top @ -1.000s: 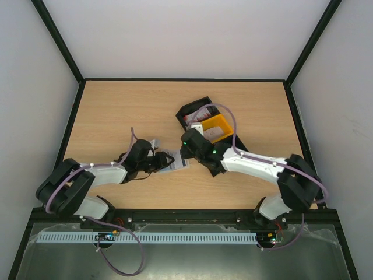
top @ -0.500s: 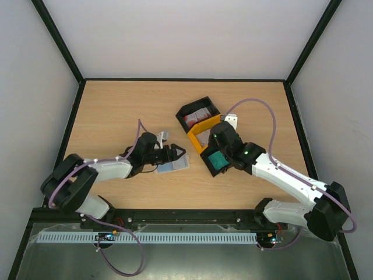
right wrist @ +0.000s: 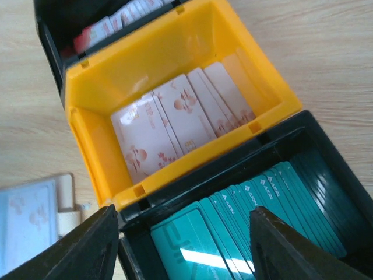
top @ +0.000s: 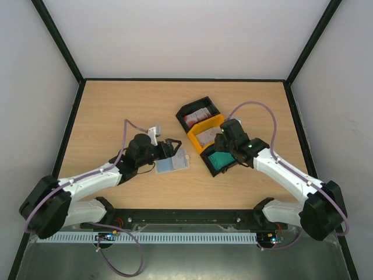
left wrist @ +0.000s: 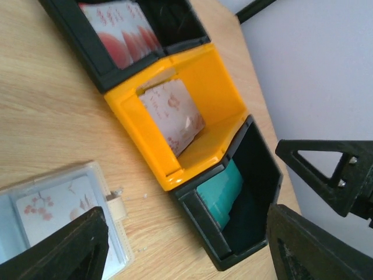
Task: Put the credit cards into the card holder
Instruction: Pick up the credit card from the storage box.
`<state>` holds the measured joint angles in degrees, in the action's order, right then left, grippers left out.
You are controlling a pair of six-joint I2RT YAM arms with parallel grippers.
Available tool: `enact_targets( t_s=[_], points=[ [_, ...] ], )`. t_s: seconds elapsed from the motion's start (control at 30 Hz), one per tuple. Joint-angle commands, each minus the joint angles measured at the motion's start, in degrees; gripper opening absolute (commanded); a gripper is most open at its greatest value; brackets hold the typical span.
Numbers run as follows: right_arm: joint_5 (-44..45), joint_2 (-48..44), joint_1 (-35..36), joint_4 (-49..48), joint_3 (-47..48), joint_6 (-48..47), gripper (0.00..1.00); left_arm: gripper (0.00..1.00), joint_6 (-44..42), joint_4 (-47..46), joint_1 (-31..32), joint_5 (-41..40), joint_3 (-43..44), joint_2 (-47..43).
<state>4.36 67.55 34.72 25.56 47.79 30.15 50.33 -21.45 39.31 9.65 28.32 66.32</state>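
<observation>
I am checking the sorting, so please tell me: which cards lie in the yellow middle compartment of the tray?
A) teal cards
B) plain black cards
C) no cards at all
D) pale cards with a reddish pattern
D: in the right wrist view the yellow compartment holds pale cards with a reddish pattern, while the teal cards sit in the black compartment beside it.

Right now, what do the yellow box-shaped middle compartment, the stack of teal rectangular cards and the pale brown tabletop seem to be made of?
Yellow middle compartment: likely moulded plastic, smooth and slightly glossy, uniform colour.
Teal cards: probably thin glossy plastic; one reflects a bright streak.
Pale brown tabletop: wood or wood-look laminate, matt, with grain lines; I cannot tell which.
</observation>
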Motion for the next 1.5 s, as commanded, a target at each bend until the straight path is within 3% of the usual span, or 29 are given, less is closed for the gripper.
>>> enact_targets(
  t_s=[0.0, 0.13, 0.2, 0.47, 0.67, 0.87, 1.13, 1.33, 1.47],
  points=[
    [-2.97, 3.86, -0.59, 4.22, -0.79, -0.54, 0.56, 0.72, 1.20, 1.36, 2.93, -2.44, 3.42, 6.49],
    [-2.35, 8.93, -0.62, 4.89, 0.55, -0.53, 0.34, 0.65, 2.40, -1.03, 5.10, -0.85, 5.04, 12.53],
    [-1.61, 11.54, -0.62, 4.96, 1.40, -0.78, 0.30, 0.63, 3.33, -3.25, 6.21, 0.25, 5.44, 15.40],
    [-3.62, 21.64, -0.62, 3.32, 7.30, -2.28, 0.36, 0.60, 5.51, -7.93, 8.45, 4.52, 10.22, 27.31],
    [-4.65, 26.16, -0.62, 1.02, 11.56, -2.53, 0.42, 0.58, 6.08, -7.81, 8.81, 5.17, 13.20, 31.20],
    [-4.06, 27.71, -0.62, 2.48, 12.73, -3.13, 0.46, 0.46, 9.53, -5.33, 8.82, 5.52, 15.83, 35.37],
    [-4.08, 27.63, -0.62, 3.99, 8.59, -3.37, 0.47, 0.34, 10.43, -5.78, 8.88, 6.61, 16.66, 37.70],
    [-11.03, 28.55, -0.62, 3.04, 8.42, -4.77, 0.46, 0.28, 9.97, -4.15, 8.92, 7.09, 18.03, 39.14],
    [-16.12, 28.30, -0.62, 2.65, 8.59, -4.63, 0.39, 0.24, 9.75, -3.25, 8.89, 7.13, 18.53, 40.09]
  ],
)
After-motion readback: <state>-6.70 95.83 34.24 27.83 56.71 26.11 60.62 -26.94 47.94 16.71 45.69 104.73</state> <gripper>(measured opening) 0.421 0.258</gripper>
